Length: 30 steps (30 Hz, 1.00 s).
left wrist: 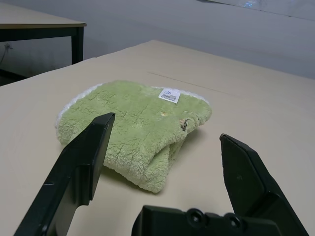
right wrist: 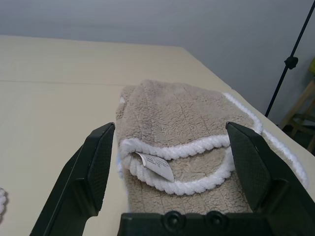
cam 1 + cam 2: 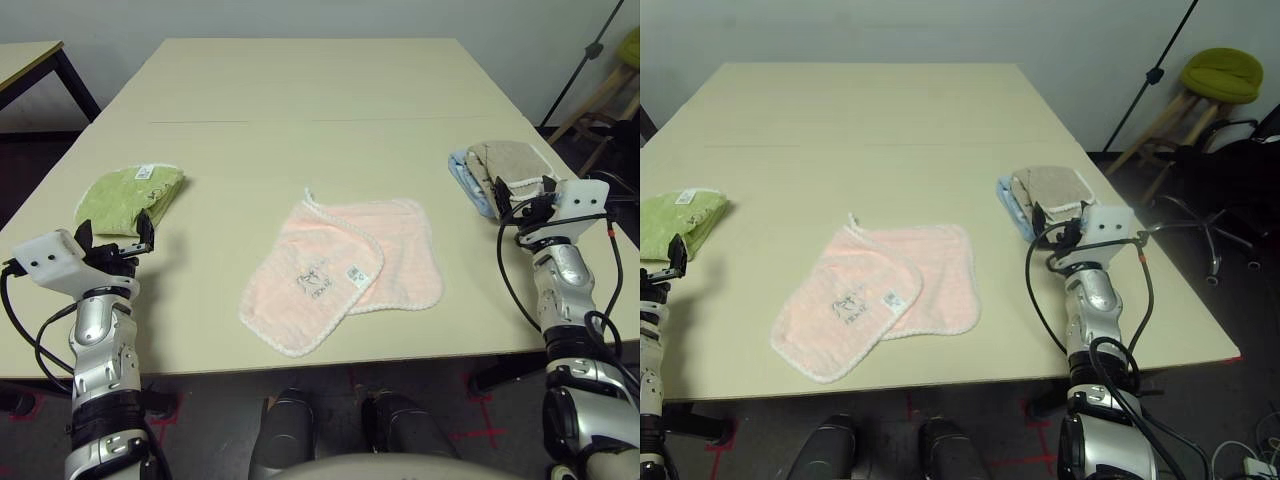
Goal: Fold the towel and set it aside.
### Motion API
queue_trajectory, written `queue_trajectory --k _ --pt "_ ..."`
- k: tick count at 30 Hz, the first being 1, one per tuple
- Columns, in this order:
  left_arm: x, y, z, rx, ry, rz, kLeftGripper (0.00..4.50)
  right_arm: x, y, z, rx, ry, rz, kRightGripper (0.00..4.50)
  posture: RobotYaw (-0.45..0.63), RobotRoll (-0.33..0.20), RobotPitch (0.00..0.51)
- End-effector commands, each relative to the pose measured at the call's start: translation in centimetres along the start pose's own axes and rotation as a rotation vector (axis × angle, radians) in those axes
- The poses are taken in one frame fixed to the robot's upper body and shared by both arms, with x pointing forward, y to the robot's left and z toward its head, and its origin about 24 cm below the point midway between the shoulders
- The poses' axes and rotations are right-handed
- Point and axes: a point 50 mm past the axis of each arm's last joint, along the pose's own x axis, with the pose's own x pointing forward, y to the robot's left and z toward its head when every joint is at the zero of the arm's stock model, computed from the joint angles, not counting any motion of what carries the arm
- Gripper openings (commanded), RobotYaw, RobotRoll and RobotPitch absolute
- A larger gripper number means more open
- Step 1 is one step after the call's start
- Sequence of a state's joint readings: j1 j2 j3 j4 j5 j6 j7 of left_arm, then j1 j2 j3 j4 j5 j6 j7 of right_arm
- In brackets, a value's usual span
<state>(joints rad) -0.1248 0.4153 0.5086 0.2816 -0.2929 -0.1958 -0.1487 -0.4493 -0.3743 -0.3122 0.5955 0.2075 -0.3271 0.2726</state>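
Pale pink towel (image 3: 345,275) lying flat near the middle of the beige table (image 3: 300,90), toward the near edge, well apart from both arms. Loosely folded — one flap laid over the other, off square, so two rounded corners jut toward the near-left edge. Long axis running diagonally, from the near-left corner up to the far-right one. Grey logo (image 3: 314,279) and white label (image 3: 355,273) facing up on the upper flap; white stitched edging all round.

Left gripper (image 3: 115,238) hovering just short of the light green towel (image 3: 130,196), fingers spread wide, nothing between them. Right gripper (image 3: 521,198) likewise spread, empty, right at the near end of the beige towel (image 3: 510,160) stacked on the blue towel (image 3: 467,178).

From the left wrist view: green towel's barcode tag (image 1: 170,95) and a small dark spot (image 1: 184,125) near its fold — too small to make out from the head. From the right wrist view: beige towel's rope-like white edging (image 2: 177,147) and a tucked white tag (image 2: 155,164). From the right eye view: green-cushioned stool (image 3: 1220,75) and a dark stand pole (image 3: 1155,75) beyond the table's right side.
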Motion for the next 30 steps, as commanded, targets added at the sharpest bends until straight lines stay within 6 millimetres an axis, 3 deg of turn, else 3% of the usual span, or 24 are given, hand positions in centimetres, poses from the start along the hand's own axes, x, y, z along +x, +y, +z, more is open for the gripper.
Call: queue_trajectory --k 1,7,13,18,20,24,30 --pt "-0.1 0.5 -0.1 0.013 0.008 0.005 4.5 0.0 0.2 0.8 -0.002 -0.032 0.036 4.47 0.16 0.0 0.089" --pt "0.5 1.5 2.2 0.017 -0.055 -0.02 4.5 -0.2 0.7 5.4 -0.056 -0.136 0.231 4.47 0.15 0.0 0.086" --pt "0.8 0.4 4.9 0.039 -0.011 -0.399 4.5 1.1 2.4 8.3 0.018 0.009 0.493 4.47 0.16 0.0 0.087" --pt "0.7 -2.0 6.9 0.031 0.099 -0.792 4.5 4.3 4.4 10.0 0.023 0.235 0.654 4.47 0.17 0.0 0.093" --pt "0.7 -3.3 7.7 0.046 0.133 -0.946 4.5 5.9 5.1 10.0 0.009 0.405 0.699 4.47 0.18 0.0 0.094" --pt "0.5 -5.1 8.2 0.051 0.172 -1.12 4.5 7.8 6.1 10.0 -0.015 0.529 0.818 4.47 0.21 0.0 0.097" --pt "-1.1 -8.1 7.9 0.012 0.216 -1.318 4.5 8.8 7.0 6.0 -0.069 0.746 0.792 4.47 0.24 0.0 0.093"
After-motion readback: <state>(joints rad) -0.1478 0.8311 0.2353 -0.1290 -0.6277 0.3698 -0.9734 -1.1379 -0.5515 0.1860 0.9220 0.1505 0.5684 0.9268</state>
